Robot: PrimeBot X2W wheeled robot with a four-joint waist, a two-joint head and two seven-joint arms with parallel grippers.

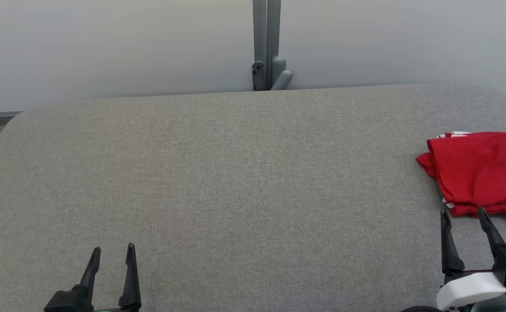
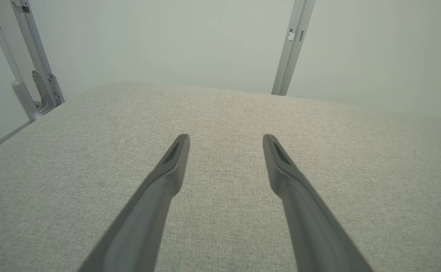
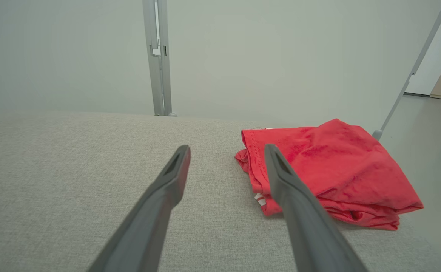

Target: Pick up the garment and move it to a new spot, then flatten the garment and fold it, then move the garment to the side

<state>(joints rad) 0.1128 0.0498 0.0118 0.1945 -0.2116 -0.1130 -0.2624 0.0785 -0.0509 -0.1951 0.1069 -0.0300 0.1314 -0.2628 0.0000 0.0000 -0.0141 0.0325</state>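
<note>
So the biggest thing in front of me is the wide grey fabric-covered table with rounded corners (image 1: 235, 173), and most of it is bare cloth. Behind it there's a plain pale wall (image 1: 105, 43) with a grey metal upright post (image 1: 267, 43) standing right at the table's far edge, about the middle. The red cloth garment with bits of white trim (image 1: 482, 173) is folded into a loose, slightly rumpled bundle way over on the right side of the table, close to that edge, and the head cam cuts part of it off. My right gripper with its two long dark fingers (image 1: 462, 210) sits at the lower right, jaws spread wide with nothing between them, tips pointing at the near edge of the garment. On the right wrist cam one finger overlaps the bundle's near corner in the picture, but honestly I can't tell if it's touching the cloth or just hovering in front of it. The left gripper, same dark two-finger kind (image 1: 113, 248), is down at the lower left, well apart from the garment, jaws spread just as wide and empty, over bare grey fabric.
</note>
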